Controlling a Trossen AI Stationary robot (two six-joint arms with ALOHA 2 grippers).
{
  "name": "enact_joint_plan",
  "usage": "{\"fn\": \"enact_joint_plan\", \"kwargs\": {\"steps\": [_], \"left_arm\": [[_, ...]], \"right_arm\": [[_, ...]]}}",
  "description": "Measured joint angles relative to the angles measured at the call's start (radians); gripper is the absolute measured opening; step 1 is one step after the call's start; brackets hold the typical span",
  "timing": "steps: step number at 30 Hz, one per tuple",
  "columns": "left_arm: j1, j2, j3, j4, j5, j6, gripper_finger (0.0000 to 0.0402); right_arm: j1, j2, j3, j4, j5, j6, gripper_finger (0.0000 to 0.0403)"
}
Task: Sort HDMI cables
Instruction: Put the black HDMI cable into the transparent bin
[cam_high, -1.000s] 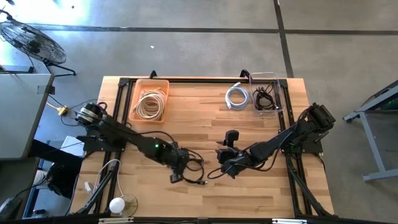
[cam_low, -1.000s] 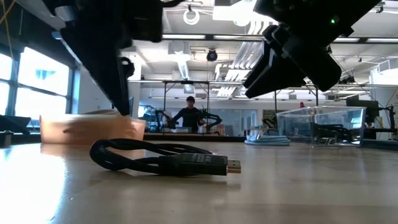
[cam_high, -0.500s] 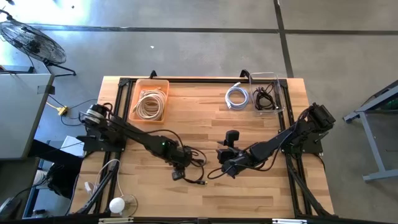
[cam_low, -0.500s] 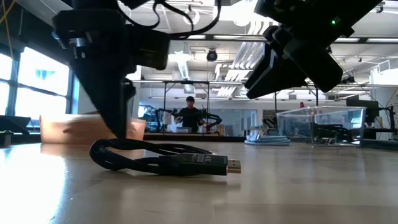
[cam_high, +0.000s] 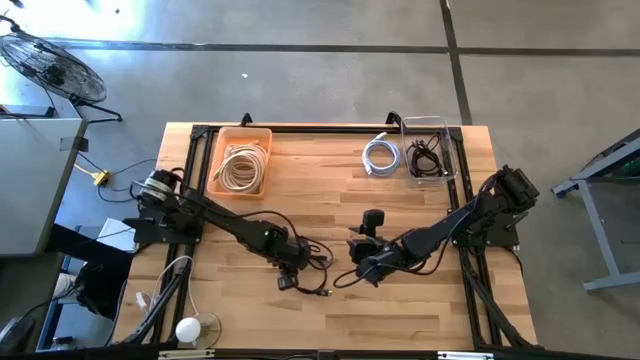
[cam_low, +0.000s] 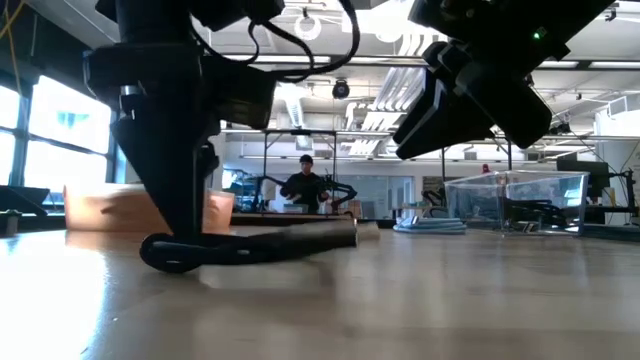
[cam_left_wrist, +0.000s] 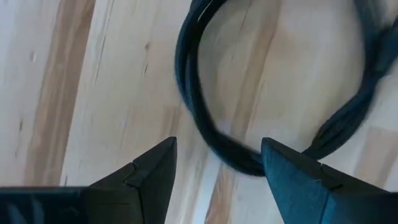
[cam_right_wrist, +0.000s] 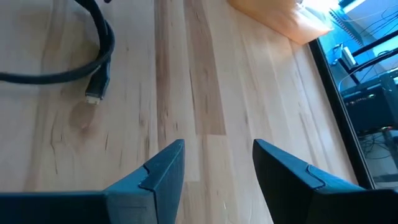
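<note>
Landmark: the orange bin (cam_high: 240, 160) at the table's far left, holding cream cables (cam_high: 240, 168).

1. Left gripper (cam_high: 291, 258): now lowered onto the black cable (cam_high: 308, 268), which lies toward the near edge from the bin. Within the last second the arm lowered toward the coil. In the low view the cable's plug end (cam_low: 335, 232) has lifted and swung, so contact is judged made. Fingers (cam_left_wrist: 146, 171) stand apart, straddling the coil's arc (cam_left_wrist: 205, 134); not yet closed.
2. Right gripper (cam_high: 362, 262): unchanged, parked open just right of the cable.
3. Farther right of the bin: 1 light blue cable (cam_high: 380, 155) and a clear box (cam_high: 446, 150).
</note>
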Motion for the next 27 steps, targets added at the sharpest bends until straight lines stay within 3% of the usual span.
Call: {"fn": "enact_joint_plan", "kwargs": {"steps": [10,13,18,27], "left_arm": [[0.0,0.081,0.005,0.046,-0.005,0.056,0.0216],[0.0,0.084,0.006,0.027,-0.017,0.068,0.0169],[0.001,0.085,0.004,0.011,-0.049,0.165,0.0026],[0.0,0.083,0.003,-0.005,-0.073,0.234,0.0011]], "right_arm": [[0.0,0.0,0.0,-0.006,-0.002,0.003,0.0181],[0.0,0.0,0.0,-0.005,-0.001,0.002,0.0181],[0.0,0.0,0.0,-0.006,-0.001,0.002,0.0181],[0.0,0.0,0.0,-0.004,-0.001,0.0,0.0181]]}}
